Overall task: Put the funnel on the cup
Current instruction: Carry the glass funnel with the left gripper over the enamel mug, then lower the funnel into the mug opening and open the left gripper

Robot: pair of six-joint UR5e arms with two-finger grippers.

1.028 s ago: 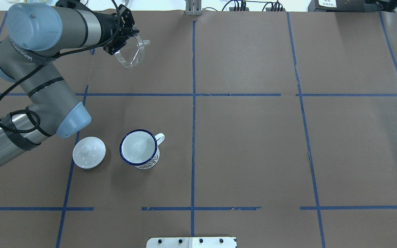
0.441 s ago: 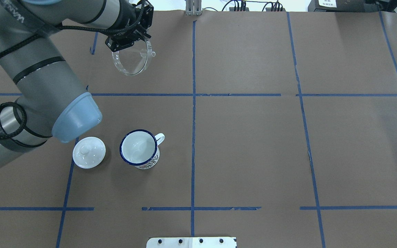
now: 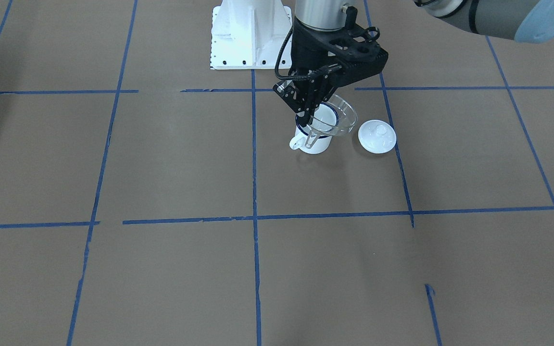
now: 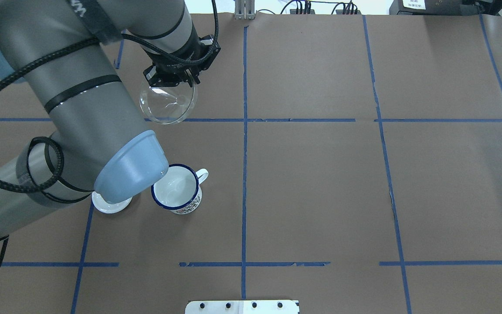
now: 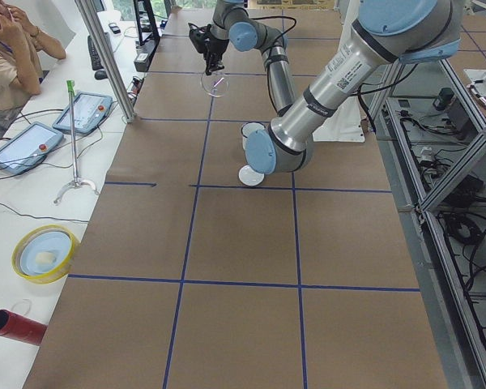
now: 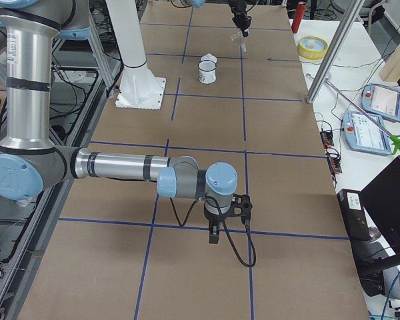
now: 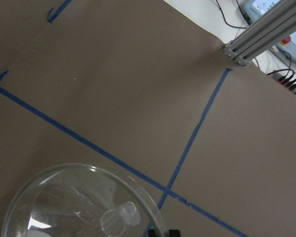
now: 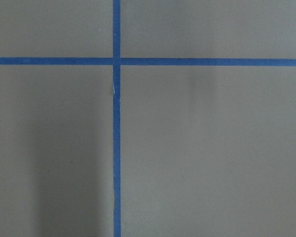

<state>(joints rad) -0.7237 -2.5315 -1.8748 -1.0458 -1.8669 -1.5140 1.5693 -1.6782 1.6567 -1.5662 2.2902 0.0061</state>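
My left gripper (image 4: pixel 176 81) is shut on the rim of the clear funnel (image 4: pixel 168 103) and holds it in the air over the far left of the table. The funnel hangs rim up, spout down (image 3: pixel 335 117). It fills the bottom of the left wrist view (image 7: pixel 84 207). The white mug with a blue rim (image 4: pixel 176 188) stands upright nearer the robot base, apart from the funnel; in the front view it shows behind the funnel (image 3: pixel 316 144). My right gripper (image 6: pixel 214 235) shows only in the exterior right view, low over the table; it is open.
A round white knobbed lid (image 3: pixel 377 136) lies beside the mug; in the overhead view my left elbow (image 4: pixel 131 168) covers most of it. The white base plate (image 3: pixel 250 33) sits at the robot's edge. Blue tape lines cross the brown table.
My left arm has swung the funnel toward the mug's side of the table and turned it spout down. The elbow now covers most of the lid. The mug has not moved.
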